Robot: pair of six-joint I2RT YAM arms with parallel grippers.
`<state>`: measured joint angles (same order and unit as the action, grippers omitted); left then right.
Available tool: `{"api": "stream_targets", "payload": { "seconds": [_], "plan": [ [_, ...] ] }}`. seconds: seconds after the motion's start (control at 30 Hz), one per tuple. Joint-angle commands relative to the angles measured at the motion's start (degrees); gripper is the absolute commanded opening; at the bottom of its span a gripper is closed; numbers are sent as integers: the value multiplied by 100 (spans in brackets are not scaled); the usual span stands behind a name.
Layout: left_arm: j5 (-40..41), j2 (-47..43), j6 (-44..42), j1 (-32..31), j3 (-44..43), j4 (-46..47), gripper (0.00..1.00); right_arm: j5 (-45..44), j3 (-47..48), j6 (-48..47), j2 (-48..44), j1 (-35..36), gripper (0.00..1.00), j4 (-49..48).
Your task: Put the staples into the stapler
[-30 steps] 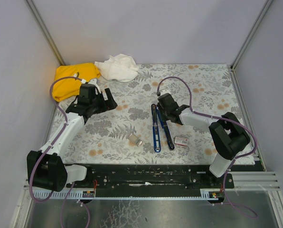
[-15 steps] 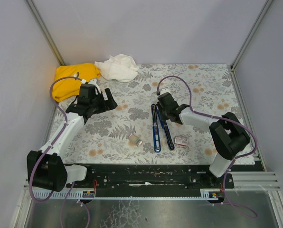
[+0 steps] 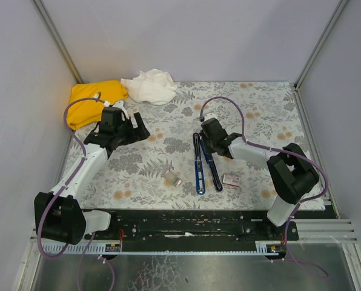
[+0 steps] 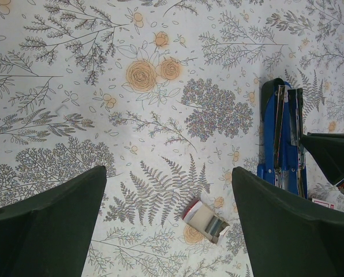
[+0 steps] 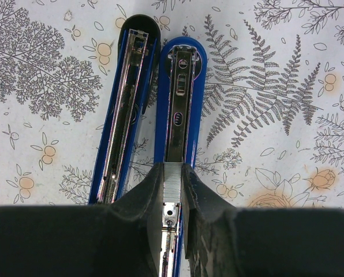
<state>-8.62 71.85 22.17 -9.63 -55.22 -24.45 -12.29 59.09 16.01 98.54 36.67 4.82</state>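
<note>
The stapler point(image 3: 203, 165) lies opened flat mid-table, its two long blue arms point(image 5: 180, 92) side by side with the channels up. My right gripper point(image 5: 173, 170) is shut on the silvery staple strip point(image 5: 173, 180) and holds it over the right arm's channel, near the hinge end. It also shows in the top view point(image 3: 206, 151). An open staple box tray point(image 4: 205, 221) lies left of the stapler, also seen from above point(image 3: 172, 177). A whitish box with red print point(image 3: 231, 179) lies right of the stapler. My left gripper point(image 3: 139, 126) is open and empty, high over the cloth point(image 4: 169, 170).
A yellow cloth point(image 3: 92, 100) and a crumpled white cloth point(image 3: 150, 85) lie at the back left. Grey walls enclose the floral table cover point(image 3: 259, 109) on three sides. The black rail point(image 3: 186, 221) with the arm bases runs along the near edge.
</note>
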Motion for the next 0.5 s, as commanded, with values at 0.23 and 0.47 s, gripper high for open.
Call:
{"api": "stream_targets", "payload": {
  "seconds": [0.23,0.47],
  "plan": [
    [-59,-15,-91,49,45,161,88,97,114,85,32,-37,12,-119],
    [-62,-19,-95,49,47,161,88,115,92,150,67,-44,12,-126]
  ]
}}
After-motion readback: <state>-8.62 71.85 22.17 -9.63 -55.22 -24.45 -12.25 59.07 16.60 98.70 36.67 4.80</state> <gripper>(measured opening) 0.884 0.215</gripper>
